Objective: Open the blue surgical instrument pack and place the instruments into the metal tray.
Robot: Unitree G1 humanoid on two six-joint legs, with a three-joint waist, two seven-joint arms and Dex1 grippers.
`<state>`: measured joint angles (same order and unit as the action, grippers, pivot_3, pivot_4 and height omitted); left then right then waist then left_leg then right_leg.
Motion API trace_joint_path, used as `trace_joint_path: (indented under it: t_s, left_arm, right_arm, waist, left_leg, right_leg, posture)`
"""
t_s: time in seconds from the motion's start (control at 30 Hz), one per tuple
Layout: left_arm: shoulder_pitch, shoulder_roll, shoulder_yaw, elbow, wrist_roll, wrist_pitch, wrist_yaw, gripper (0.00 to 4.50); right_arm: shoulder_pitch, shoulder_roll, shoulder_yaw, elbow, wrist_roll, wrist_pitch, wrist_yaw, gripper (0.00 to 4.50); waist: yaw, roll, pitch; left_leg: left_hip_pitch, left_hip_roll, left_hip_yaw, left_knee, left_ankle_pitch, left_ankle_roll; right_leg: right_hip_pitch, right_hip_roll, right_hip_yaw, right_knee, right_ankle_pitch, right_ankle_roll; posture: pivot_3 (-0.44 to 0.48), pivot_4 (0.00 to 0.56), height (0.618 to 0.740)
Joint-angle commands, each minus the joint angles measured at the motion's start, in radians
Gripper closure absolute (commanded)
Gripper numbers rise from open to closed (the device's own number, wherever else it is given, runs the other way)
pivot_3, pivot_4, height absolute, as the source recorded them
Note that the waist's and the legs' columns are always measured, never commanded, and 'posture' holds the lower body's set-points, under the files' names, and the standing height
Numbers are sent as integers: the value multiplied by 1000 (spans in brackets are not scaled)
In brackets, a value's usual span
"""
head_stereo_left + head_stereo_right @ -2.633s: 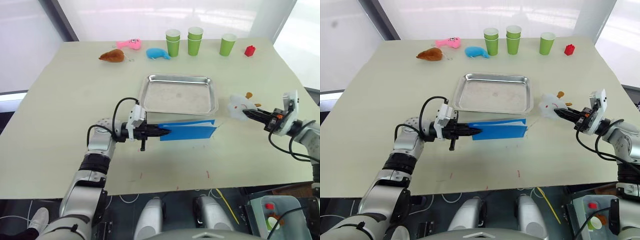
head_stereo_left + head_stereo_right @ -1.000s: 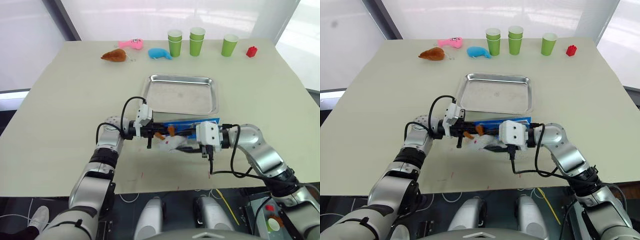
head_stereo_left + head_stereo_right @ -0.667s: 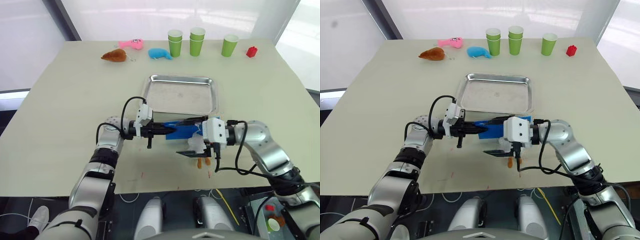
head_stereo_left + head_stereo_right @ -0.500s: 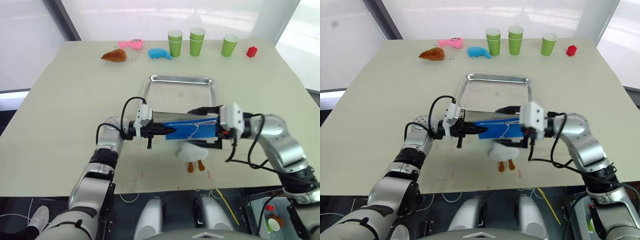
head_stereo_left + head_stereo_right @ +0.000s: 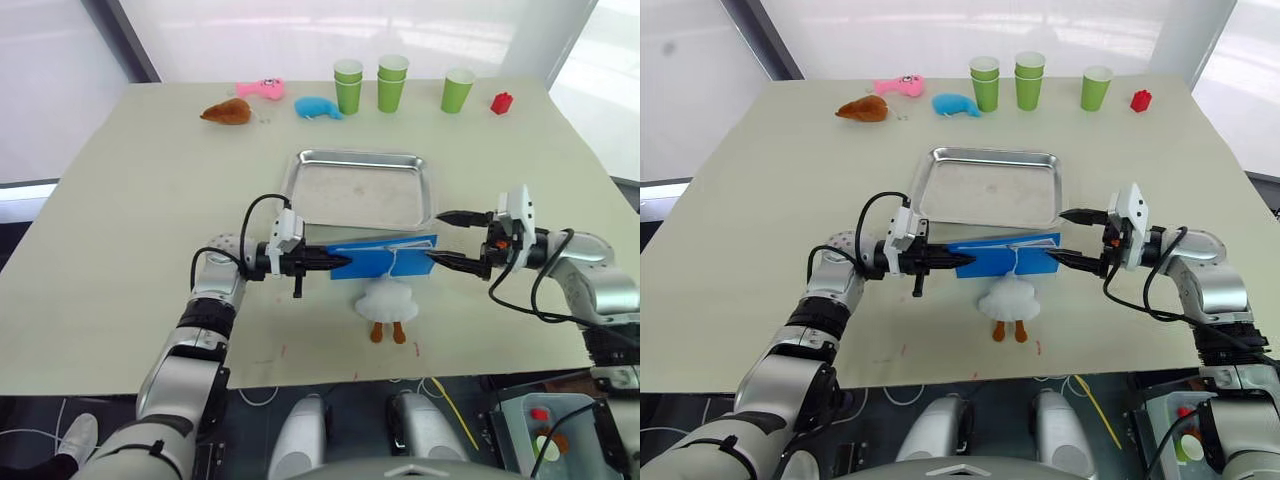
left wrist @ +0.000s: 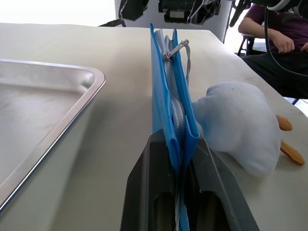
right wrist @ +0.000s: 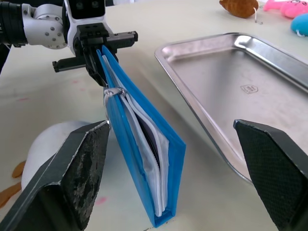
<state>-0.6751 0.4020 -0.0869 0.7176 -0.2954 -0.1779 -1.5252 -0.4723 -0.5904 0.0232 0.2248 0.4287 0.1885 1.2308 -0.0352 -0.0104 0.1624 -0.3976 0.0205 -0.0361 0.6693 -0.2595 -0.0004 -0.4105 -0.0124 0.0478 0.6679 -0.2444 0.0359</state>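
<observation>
Metal tray (image 5: 360,190): shiny brushed steel. Blue surgical instrument pack (image 5: 385,256): matt blue fabric, pale lining. Table (image 5: 140,200): matt cream. White toy (image 5: 388,298): soft plush.

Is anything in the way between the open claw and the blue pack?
Nothing visible is. The right claw is open with its fingertips either side of the near end of the blue pack. The white plush duck lies beside the pack, out of the way. The left claw grips the pack's far end.

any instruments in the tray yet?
No. The tray holds nothing, and the pack stands on edge beside it, pinched at one end by the left hand.
</observation>
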Motion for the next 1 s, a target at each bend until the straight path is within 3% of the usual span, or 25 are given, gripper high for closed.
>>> trace_joint_path:
  t_s: [0.03,0.2,0.27,0.3,0.37,0.47,0.8,0.9,1.0]
  left_arm:
    - [17,-1,-18,0,30,0,0,4500]
    - [19,1,-18,-2,31,-2,1,4500]
    - [21,2,-17,-4,30,-1,2,4500]
    - [22,2,-17,-4,30,-1,3,4500]
    - [23,2,-16,-3,31,-2,5,4500]
    - [25,1,-14,-4,28,1,8,4500]
    - [39,17,13,-48,-1,70,14,4500]
    - [57,41,27,-98,-17,101,6,3358]
    - [70,75,49,-141,-34,121,6,1867]
  right_arm:
    - [-25,23,12,39,-18,-52,36,180]
    - [-47,39,17,58,-13,-50,76,1733]
    - [-47,42,19,53,-10,-46,89,2576]
    - [-48,43,19,50,-9,-43,92,2717]
    - [-49,43,24,49,-14,-45,101,3618]
    - [-52,43,30,53,-28,-53,112,4445]
    - [-62,50,37,71,-51,-65,125,4445]
    - [-65,52,33,77,-51,-68,131,4500]
    - [-63,51,31,78,-50,-70,135,4500]
  waist:
    - [1,0,0]
    - [1,0,0]
    - [1,0,0]
    - [1,0,0]
    - [1,0,0]
    - [0,0,0]
    - [-1,0,0]
    - [-6,0,0]
    - [-7,0,0]
  left_leg:
    - [0,0,0,0,0,0]
    - [0,0,0,0,0,0]
    - [0,0,0,0,0,0]
    - [0,0,0,0,0,0]
    - [0,0,0,0,0,0]
    - [0,0,0,0,0,0]
    - [0,0,0,0,0,0]
    - [0,0,0,0,0,0]
    - [0,1,0,0,0,0]
  right_leg:
    - [0,0,0,0,0,0]
    - [0,0,0,0,0,0]
    - [0,0,0,0,0,0]
    - [0,0,0,0,0,0]
    - [0,0,0,0,0,0]
    - [0,0,0,0,0,0]
    - [0,0,0,0,0,0]
    - [0,0,0,0,0,0]
    - [-1,1,0,0,0,0]
  posture:
    - [0,150,740]
    - [0,150,740]
    - [0,150,740]
    - [0,150,740]
    - [0,150,740]
    - [0,150,740]
    - [0,150,740]
    - [0,150,740]
    - [0,150,740]
